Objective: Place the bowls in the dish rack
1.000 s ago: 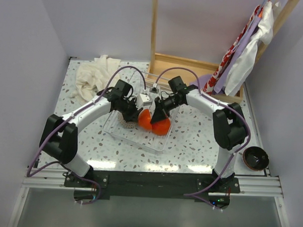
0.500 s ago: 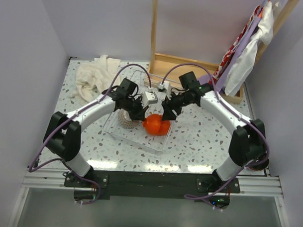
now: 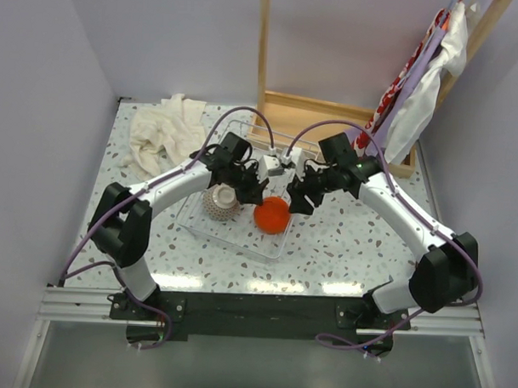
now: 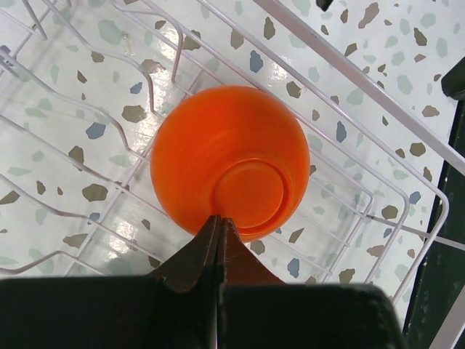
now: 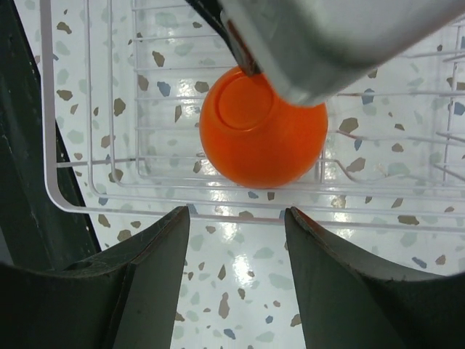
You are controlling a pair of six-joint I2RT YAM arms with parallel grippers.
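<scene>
Inside rack (image 3: 228,235), orange bowl (image 3: 273,215) btw closed L gripper (image 4: 218,219) & spread R gripper (image 5: 236,214).

- Glossy round bowl (image 4: 229,163): bright orange, plain all over.
- Small round bowl (image 3: 220,201): pale, with fine grey speckles.
- Thin-barred wire dish rack (image 3: 234,237): clear to silvery white.
- Tabletop (image 3: 342,239): white terrazzo flecked with brown, grey-green and blue.
- Crumpled cloth (image 3: 163,131): cream.
- Wooden frame (image 3: 330,110): light honey.
- Hanging fabric (image 3: 399,75): red-and-white print, with lilac and white pieces alongside.
- Robot arm shells (image 3: 170,184): white, with black joints.
</scene>
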